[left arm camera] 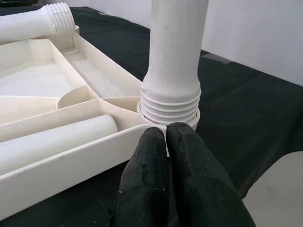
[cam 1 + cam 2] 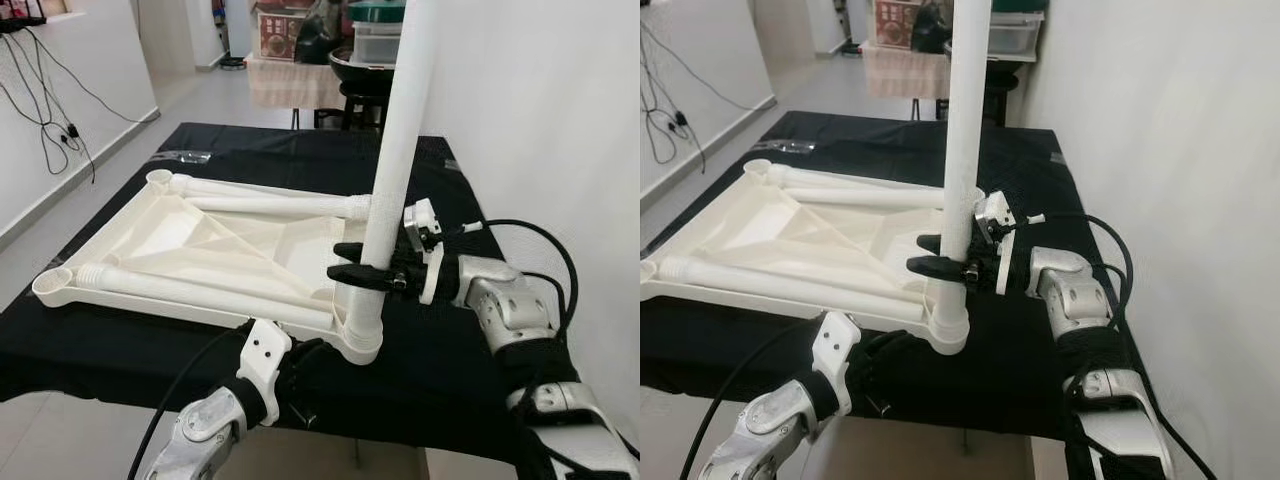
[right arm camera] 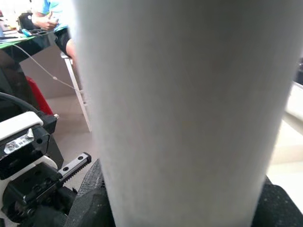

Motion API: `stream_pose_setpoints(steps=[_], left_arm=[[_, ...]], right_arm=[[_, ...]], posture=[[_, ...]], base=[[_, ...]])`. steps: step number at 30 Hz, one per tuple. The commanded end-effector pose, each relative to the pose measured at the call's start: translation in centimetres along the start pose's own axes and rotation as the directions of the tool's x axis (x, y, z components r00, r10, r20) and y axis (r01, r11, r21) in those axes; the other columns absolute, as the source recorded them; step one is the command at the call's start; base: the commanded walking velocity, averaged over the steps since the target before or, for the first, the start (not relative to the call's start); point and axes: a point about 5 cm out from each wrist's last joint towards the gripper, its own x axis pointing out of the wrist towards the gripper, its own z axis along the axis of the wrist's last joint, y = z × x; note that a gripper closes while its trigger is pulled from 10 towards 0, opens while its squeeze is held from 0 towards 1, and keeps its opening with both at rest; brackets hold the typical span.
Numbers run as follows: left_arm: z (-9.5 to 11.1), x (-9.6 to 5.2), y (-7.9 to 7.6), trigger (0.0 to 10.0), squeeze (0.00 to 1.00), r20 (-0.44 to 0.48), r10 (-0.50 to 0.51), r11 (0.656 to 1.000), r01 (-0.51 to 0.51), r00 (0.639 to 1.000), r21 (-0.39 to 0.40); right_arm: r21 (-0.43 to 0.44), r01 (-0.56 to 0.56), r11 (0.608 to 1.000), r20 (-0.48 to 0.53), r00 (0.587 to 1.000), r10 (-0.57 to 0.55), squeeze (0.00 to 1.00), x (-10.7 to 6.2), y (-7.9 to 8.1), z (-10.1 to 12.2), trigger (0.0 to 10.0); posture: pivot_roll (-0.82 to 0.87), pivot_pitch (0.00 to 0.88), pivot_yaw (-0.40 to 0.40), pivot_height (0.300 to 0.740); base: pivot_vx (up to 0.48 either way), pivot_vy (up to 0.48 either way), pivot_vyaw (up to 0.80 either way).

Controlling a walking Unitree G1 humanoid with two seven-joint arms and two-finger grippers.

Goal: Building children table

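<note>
I am clamping my right gripper (image 2: 352, 268) on the upright white plastic leg (image 2: 395, 165), screwing it into the upturned white tabletop's (image 2: 160, 225) corner socket (image 1: 168, 113), my left gripper (image 1: 166, 142) pressed together beside it; next calls for more twisting.

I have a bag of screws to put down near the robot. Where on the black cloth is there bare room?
Bare black cloth lies between the upturned white tabletop and the wall, and along the far edge behind the tabletop. The near corner is crowded: the upright leg stands in its socket, the right gripper clamps it, and the left gripper presses at the frame there.
</note>
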Motion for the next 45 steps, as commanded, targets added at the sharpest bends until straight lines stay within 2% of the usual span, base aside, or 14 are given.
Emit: stream_pose_setpoints(steps=[1, 7, 11, 19, 20, 21, 23, 24, 31, 32, 39, 40, 41, 45], left_arm=[[0.4, 0.2, -0.4, 10.0, 0.00, 0.009, -0.023, 1.000, 0.023, 1.000, 0.015], [1.1, 0.6, -0.6, 10.0, 0.00, 0.022, -0.063, 0.998, 0.063, 0.998, 0.017], [0.7, 0.0, -0.5, 10.0, 0.00, 0.002, -0.046, 0.999, 0.046, 0.999, 0.014], [0.5, 0.0, -0.2, 10.0, 0.00, -0.010, -0.032, 0.999, 0.032, 0.999, 0.020], [0.3, 0.0, 0.0, 10.0, 0.00, -0.016, -0.023, 1.000, 0.023, 1.000, 0.018], [0.1, -0.2, 0.2, 10.0, 0.00, -0.022, -0.015, 1.000, 0.015, 1.000, 0.014], [0.0, -0.3, 0.2, 10.0, 0.00, -0.026, -0.012, 1.000, 0.012, 1.000, 0.011], [-0.1, -0.4, 0.3, 10.0, 0.00, -0.028, -0.007, 1.000, 0.007, 1.000, 0.002], [-0.1, 0.0, 0.3, 10.0, 0.00, -0.022, -0.014, 1.000, 0.013, 1.000, -0.012], [-0.1, 0.1, 0.2, 10.0, 0.00, -0.022, -0.019, 1.000, 0.019, 1.000, -0.013], [-0.2, 0.2, -0.1, 10.0, 0.00, -0.028, -0.032, 0.999, 0.032, 0.999, -0.011], [-0.2, 0.2, -0.1, 10.0, 0.00, -0.027, -0.031, 0.999, 0.031, 0.999, -0.011], [-0.1, 0.1, -0.2, 10.0, 0.00, -0.026, -0.031, 0.999, 0.030, 0.999, -0.012], [0.0, 0.2, -0.3, 10.0, 0.00, -0.023, -0.032, 0.999, 0.032, 0.999, -0.016]], right_arm=[[0.045, 0.059, 0.997, -0.012, 0.998, -0.059, 0.00, -0.5, -0.3, -1.2, 0.0], [0.079, 0.452, 0.888, -0.049, 0.892, -0.450, 0.00, -2.3, -0.8, -3.4, 0.0], [0.150, 0.807, 0.572, -0.176, 0.591, -0.787, 0.00, 0.5, 5.0, -8.9, 0.0], [0.080, 0.825, 0.559, -0.132, 0.565, -0.814, 0.00, 0.7, 2.9, -7.6, 0.0], [0.071, 0.836, 0.544, -0.127, 0.549, -0.826, 0.00, 0.6, 2.1, -7.2, 4.2], [0.070, 0.828, 0.557, -0.126, 0.561, -0.818, 0.13, 0.5, 1.5, -6.9, 10.0], [0.073, 0.827, 0.557, -0.129, 0.562, -0.817, 0.13, 0.4, 1.3, -6.7, 10.0], [0.095, 0.777, 0.622, -0.114, 0.629, -0.769, 1.00, 0.7, 1.0, -6.1, 10.0], [0.073, 0.510, 0.857, 0.021, 0.858, -0.512, 1.00, 1.9, 1.2, -2.8, 10.0], [0.047, 0.401, 0.915, 0.026, 0.915, -0.402, 0.00, 2.1, 1.5, -2.1, 10.0], [0.001, 0.083, 0.997, 0.000, 0.997, -0.083, 0.00, 2.2, 1.1, -0.7, 10.0], [0.022, 0.059, 0.998, 0.011, 0.998, -0.059, 0.00, 2.3, 0.6, -0.4, 7.5], [0.044, 0.042, 0.998, 0.025, 0.999, -0.043, 0.00, 2.3, 0.3, -0.2, 0.0], [0.076, 0.007, 0.997, 0.032, 0.999, -0.010, 0.00, 2.3, 0.2, -0.4, 0.0]], posture=[[-0.02, 0.012, -0.051, 0.740], [-0.02, 0.021, -0.056, 0.740], [-0.03, 0.036, -0.034, 0.740], [-0.03, 0.020, -0.036, 0.740], [-0.02, 0.016, -0.040, 0.740], [-0.02, 0.011, -0.032, 0.740], [-0.02, 0.011, -0.032, 0.740], [-0.02, 0.005, -0.036, 0.740], [-0.02, 0.000, -0.039, 0.740], [-0.02, 0.000, -0.039, 0.740], [-0.01, 0.000, -0.051, 0.740], [0.00, 0.000, -0.051, 0.740], [-0.01, 0.000, -0.054, 0.740], [-0.01, 0.005, -0.057, 0.740]], base=[[0.000, 0.000, 0.00], [0.000, 0.000, 0.00], [0.000, 0.000, 0.00], [0.000, 0.000, 0.00], [0.000, 0.000, 0.00], [0.000, 0.000, 0.00], [0.000, 0.000, 0.00], [0.000, 0.000, 0.00], [0.000, 0.000, 0.00], [0.000, 0.000, 0.00], [0.000, 0.000, 0.00], [0.000, 0.000, 0.00], [0.000, 0.000, 0.00], [0.000, 0.000, 0.00]])
